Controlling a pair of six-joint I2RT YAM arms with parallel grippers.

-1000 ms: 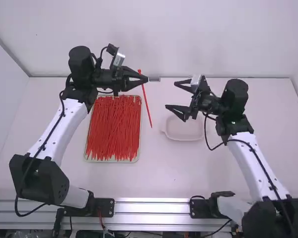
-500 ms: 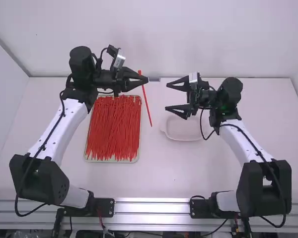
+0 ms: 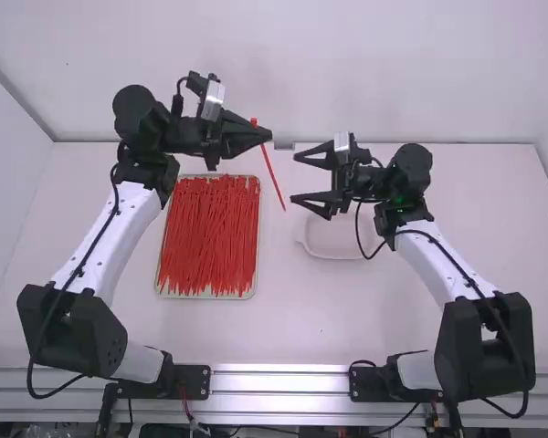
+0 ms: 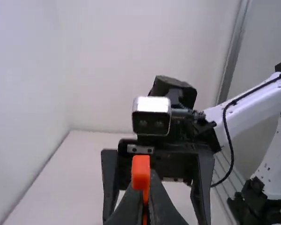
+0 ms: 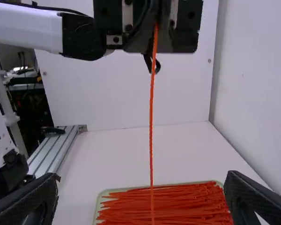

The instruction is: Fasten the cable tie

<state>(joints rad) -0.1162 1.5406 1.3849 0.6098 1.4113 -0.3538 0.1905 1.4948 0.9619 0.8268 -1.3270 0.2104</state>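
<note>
Starting from the near side of the white table (image 3: 91, 210), a flat tray (image 3: 205, 295) lies in front of the left arm, and it is filled with a thick layer of red cable ties (image 3: 210, 233) lying lengthwise, side by side. To the right of the tray, with a strip of table between them, stands a shallow white dish (image 3: 333, 246), partly under the right arm. Above and behind these two, both arms are lifted over the table and point at each other. The right gripper (image 3: 296, 178) is spread wide, one finger at the back and one at the front, and it holds nothing; in its own wrist view the two fingers (image 5: 257, 199) stand far out at the sides. The left gripper (image 3: 267, 139) is closed tight on one single cable tie (image 3: 274, 178), close to its head (image 4: 141, 171), which sticks out a little past the fingertips. The strap hangs down slanted from there, its free end in the air between tray and dish, just before the right gripper's opening and not touching it.
</note>
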